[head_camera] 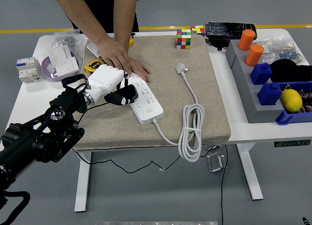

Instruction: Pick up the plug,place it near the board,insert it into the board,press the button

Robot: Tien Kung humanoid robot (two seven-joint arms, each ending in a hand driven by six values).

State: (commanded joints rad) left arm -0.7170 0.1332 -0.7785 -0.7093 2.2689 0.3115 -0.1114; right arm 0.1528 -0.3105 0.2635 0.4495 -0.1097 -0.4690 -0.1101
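1. Grey floor with a yellow line runs behind your white tabletop [34, 95], most of which is covered by a beige mat [204, 69].
2. No brand name or writing can be read on anything from this view.
3. Your left hand [113, 86] comes in from the lower left on its black arm, white shell tilted over the far end of the white power strip [145, 100]; its dark fingers [124, 94] are curled down onto the strip's left edge, and you cannot tell whether they actually pinch anything.
4. Your right hand is out of the picture.
5. A person's hand [124, 60] lies flat on the same far end of the strip, fingers spread, just beyond your hand and touching or nearly touching it.
6. The white plug [181, 68] lies free on the mat to the right of the strip, well apart from your hand; its cable [191, 132] runs down to a coiled bundle at the mat's near edge and loops back into the strip.
7. Two colour cubes [184, 38] sit at the mat's far edge; a grey stepped block with orange cylinders [253, 54] and a blue bin with a lemon [291, 100] stand at the right.
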